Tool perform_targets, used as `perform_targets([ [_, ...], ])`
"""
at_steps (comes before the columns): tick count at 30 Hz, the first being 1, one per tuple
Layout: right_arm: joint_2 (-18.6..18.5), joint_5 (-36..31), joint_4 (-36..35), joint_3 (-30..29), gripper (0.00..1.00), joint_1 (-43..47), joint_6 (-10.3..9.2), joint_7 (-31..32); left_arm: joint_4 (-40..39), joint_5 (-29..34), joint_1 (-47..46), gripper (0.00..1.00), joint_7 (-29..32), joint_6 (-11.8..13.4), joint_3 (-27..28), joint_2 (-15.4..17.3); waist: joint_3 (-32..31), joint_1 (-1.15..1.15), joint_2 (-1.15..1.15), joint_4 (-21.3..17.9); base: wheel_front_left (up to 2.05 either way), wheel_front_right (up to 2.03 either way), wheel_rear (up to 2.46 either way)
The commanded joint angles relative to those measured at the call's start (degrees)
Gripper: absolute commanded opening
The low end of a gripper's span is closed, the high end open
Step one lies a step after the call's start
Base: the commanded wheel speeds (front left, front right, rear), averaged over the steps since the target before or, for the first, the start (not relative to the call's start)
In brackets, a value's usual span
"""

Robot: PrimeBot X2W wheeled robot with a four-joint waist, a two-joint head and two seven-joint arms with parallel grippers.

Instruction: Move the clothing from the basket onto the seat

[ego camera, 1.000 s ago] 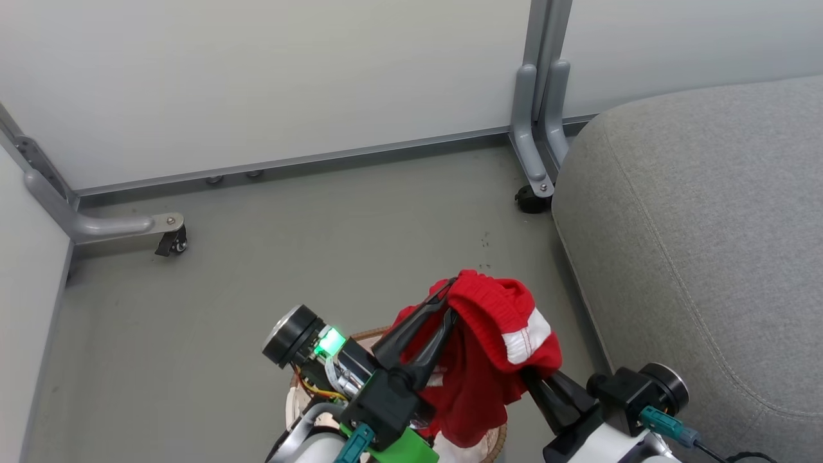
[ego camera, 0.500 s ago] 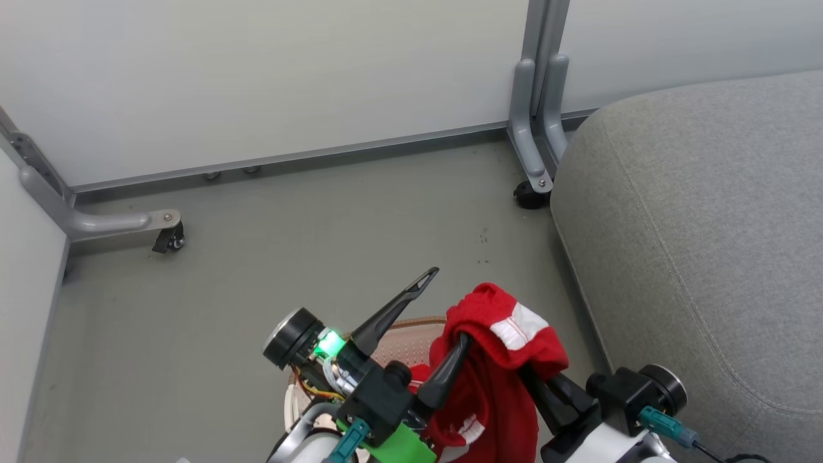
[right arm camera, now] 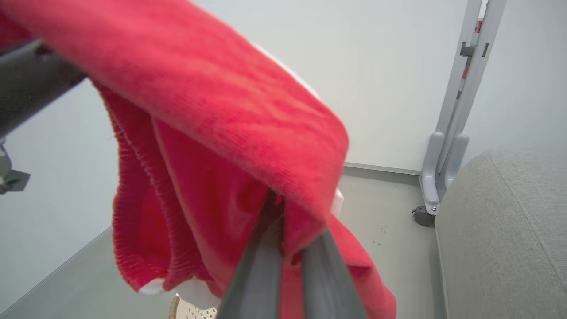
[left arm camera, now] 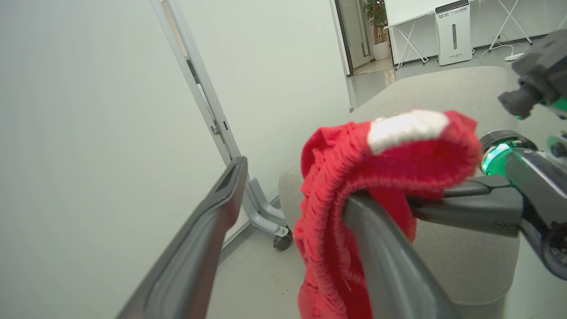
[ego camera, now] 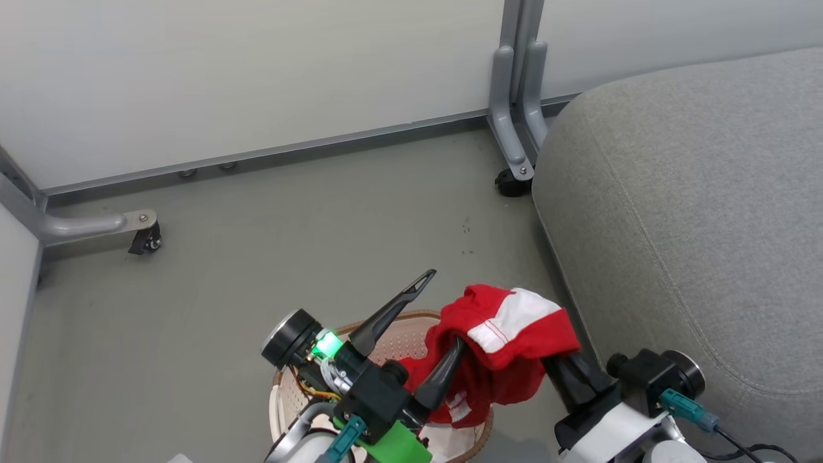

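The right claw (right arm camera: 289,230) is clamped on the clothing (ego camera: 508,328). Its two fingers press together with red cloth pinched between them. The garment folds over their tips and hides them in the head view. A white band lies on top of the fold, and the rest hangs down to the left of this claw, towards the left claw (ego camera: 443,310).

The left claw's jaws stand wide apart and grip nothing. Its finger nearer the right claw touches the clothing, with a ribbed red edge draped over its tip. The other finger (ego camera: 392,308) points free, clear of the cloth.

The basket (ego camera: 402,344) sits on the floor (ego camera: 257,257) right under the left claw, its brown rim showing between that claw's fingers. The hanging end of the clothing reaches down over the basket's right part; whether it touches the inside I cannot tell.

The seat (ego camera: 694,212) lies just to the right of the right claw and runs on ahead of it. Ahead of both claws stands a pale wall panel (ego camera: 257,77) on a grey frame, with one castor (ego camera: 511,186) just beside the seat's far corner.
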Motion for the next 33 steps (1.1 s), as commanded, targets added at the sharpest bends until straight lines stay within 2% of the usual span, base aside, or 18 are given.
perform_targets([
  [1,0.0,0.0,-0.1,-0.6,0.0,0.1,-0.08,-0.3,-0.1,0.0,-1.1,1.0,0.0,0.2,0.2,0.4,0.8,0.0,0.0,-1.4,0.0,0.0,0.0],
  [15,0.7,-1.0,-1.7,-8.4,0.0,1.9,-0.08,-0.3,0.3,0.3,-2.8,1.0,0.0,-0.8,-0.1,1.6,5.0,0.0,0.0,-11.1,0.0,0.0,0.0],
  [24,2.8,-2.2,-3.1,-13.8,0.0,2.9,-0.08,-0.3,1.6,0.1,-4.0,1.0,0.6,-2.8,-1.7,4.0,9.1,0.0,0.0,-18.1,0.0,0.0,0.0],
  [27,4.0,-2.5,-3.4,-16.3,0.0,3.0,-0.08,-0.3,1.4,0.1,-4.6,1.0,1.2,-3.2,-2.1,4.9,10.4,0.0,0.0,-19.6,0.0,0.0,0.0],
  [33,5.3,-2.7,-4.0,-17.4,0.0,2.8,-0.08,-0.3,0.4,-0.2,-5.8,1.0,2.7,-4.0,-3.0,6.6,13.5,0.0,0.0,-22.3,0.0,0.0,0.0],
])
